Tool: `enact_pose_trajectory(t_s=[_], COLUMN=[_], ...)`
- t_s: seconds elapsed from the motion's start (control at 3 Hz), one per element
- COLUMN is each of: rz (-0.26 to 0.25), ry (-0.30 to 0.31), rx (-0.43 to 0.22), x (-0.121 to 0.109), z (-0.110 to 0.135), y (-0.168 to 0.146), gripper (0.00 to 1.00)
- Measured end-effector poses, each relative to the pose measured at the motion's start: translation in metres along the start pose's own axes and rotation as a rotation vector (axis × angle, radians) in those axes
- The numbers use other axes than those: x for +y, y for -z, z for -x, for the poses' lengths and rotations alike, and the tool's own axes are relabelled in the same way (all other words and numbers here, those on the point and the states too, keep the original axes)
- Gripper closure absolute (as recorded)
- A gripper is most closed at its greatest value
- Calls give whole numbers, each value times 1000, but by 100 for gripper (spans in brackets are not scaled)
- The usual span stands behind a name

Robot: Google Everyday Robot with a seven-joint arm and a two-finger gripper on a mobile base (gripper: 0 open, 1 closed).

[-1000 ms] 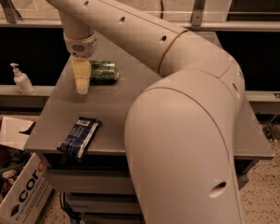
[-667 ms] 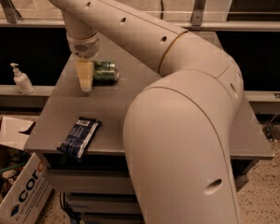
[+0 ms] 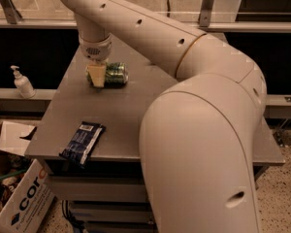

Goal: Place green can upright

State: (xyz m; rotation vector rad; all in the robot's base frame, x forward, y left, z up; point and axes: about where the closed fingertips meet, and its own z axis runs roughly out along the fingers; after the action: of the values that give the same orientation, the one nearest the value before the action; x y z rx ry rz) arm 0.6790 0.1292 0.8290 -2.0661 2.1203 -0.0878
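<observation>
The green can is seen lying on its side on the grey table, near the table's far left corner, its length running roughly across the table; its patterned label is turned toward the camera; its left end is covered by the gripper, so which end carries the top cannot be told. The gripper is held pointing straight down over the far left part of the table, its pale yellow end lowered close to the table top and overlapping the can's left end; contact between the two cannot be confirmed; whether the gripper is spread, pressed together or pinching the can cannot be told. The cream robot arm is stretched from the table's near right across to its far left; much of the table's right half is hidden by the arm's bulky lower link. A dark blue snack packet is laid flat at the table's near left edge, well apart from the can; a white pump bottle is stood on a ledge beyond the table's left side; a cardboard box with dark lettering is set on the floor below the table's near left corner.
</observation>
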Motion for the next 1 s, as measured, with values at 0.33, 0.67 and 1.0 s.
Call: enact_pose_trajectory(t_s=[0.33, 0.67, 1.0], rz=[-8, -20, -27], ry=[-6, -12, -35], rx=[-5, -41, -141], x=[-1, -1, -3], z=[-6, -8, -9], y=[4, 19, 44], gripper=[87, 100, 100])
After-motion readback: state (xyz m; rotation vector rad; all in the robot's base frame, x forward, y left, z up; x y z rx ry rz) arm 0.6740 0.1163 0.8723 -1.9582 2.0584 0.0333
